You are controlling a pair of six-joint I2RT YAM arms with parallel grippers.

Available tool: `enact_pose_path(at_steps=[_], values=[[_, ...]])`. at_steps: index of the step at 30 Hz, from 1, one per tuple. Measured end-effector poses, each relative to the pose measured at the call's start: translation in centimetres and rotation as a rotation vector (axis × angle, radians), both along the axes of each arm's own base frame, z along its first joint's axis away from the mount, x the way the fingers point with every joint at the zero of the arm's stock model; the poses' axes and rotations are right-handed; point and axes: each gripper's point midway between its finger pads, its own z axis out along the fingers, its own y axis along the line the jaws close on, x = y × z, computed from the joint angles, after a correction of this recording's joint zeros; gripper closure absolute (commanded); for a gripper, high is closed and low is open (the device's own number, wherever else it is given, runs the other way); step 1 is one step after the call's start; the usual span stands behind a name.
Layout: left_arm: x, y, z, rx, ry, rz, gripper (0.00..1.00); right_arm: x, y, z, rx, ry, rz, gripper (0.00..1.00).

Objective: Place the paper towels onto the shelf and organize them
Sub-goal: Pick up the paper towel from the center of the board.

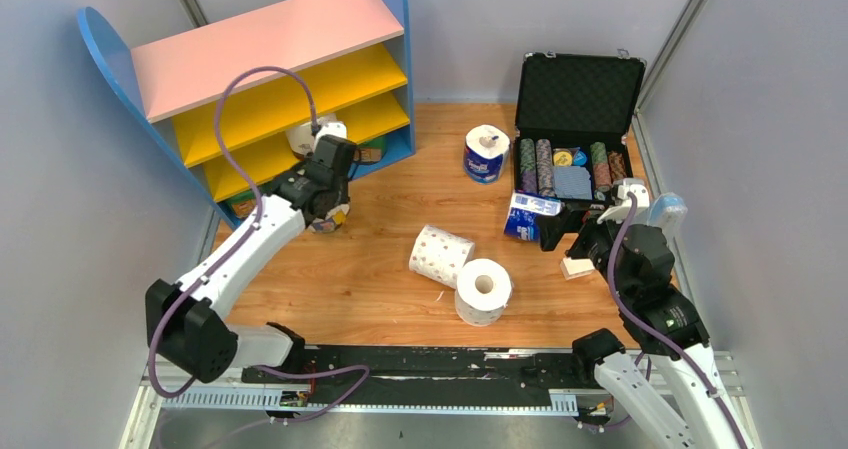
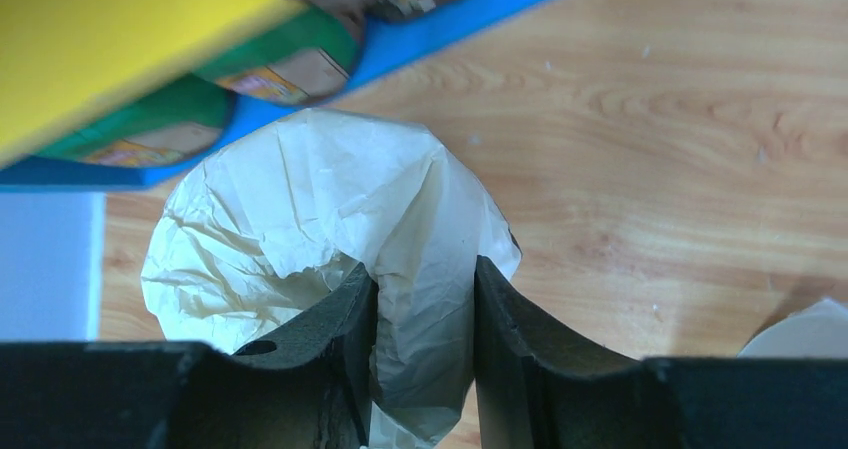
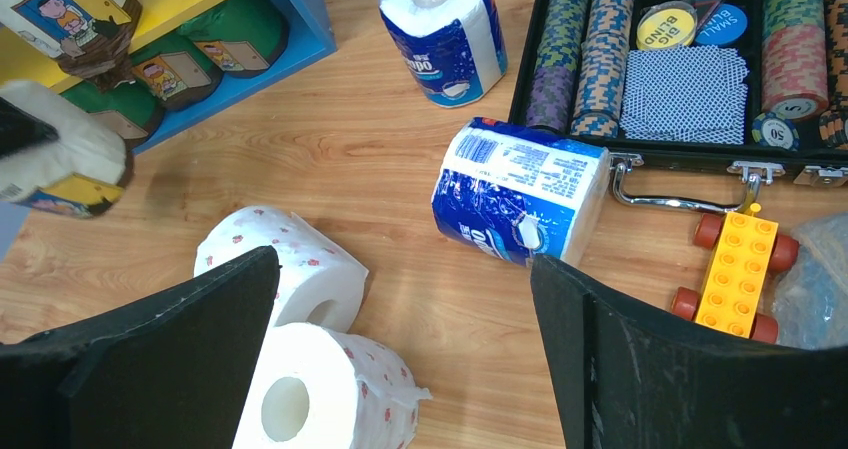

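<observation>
The shelf (image 1: 260, 44), with blue sides, a pink top and yellow boards, stands at the back left. Green-wrapped rolls (image 2: 290, 64) lie in its bottom tier, and a cream roll (image 1: 305, 134) sits on a board above. My left gripper (image 2: 425, 279) hangs just in front of the shelf, its fingers pinched on the crumpled wrap at the top of a cream-wrapped roll (image 2: 300, 209). Two bare white rolls (image 1: 440, 254) (image 1: 483, 289) lie mid-table. One blue-white roll (image 1: 487, 154) stands upright and another (image 3: 520, 194) lies on its side. My right gripper (image 3: 403, 261) is open above bare table.
An open black case (image 1: 580, 99) holding poker chips and cards stands at the back right. A yellow toy brick car (image 3: 740, 269) and a clear plastic bag (image 3: 815, 269) lie in front of it, beside my right arm.
</observation>
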Motion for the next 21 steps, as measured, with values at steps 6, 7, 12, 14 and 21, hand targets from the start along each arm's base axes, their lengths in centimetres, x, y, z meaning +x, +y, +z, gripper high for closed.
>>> enact_pose_path(at_steps=[6,7,12,14,21], values=[[1.5,3.6,5.7,0.009,-0.07,0.018,0.69,0.0,0.0,0.0,0.0,-0.002,-0.002,0.0],[1.7,4.2,6.3,0.014,-0.073,0.02,0.69,0.0,0.0,0.0,0.0,-0.002,-0.002,0.0],[1.9,6.5,7.8,0.058,-0.063,0.014,0.69,0.0,-0.1,0.1,0.001,-0.004,-0.003,0.0],[2.1,7.3,8.2,0.076,-0.062,0.012,0.69,-0.1,-0.1,0.1,0.002,-0.006,-0.003,0.0],[3.1,9.8,7.7,0.089,-0.041,0.019,0.7,-0.2,-0.1,0.3,0.005,-0.015,-0.003,0.0]])
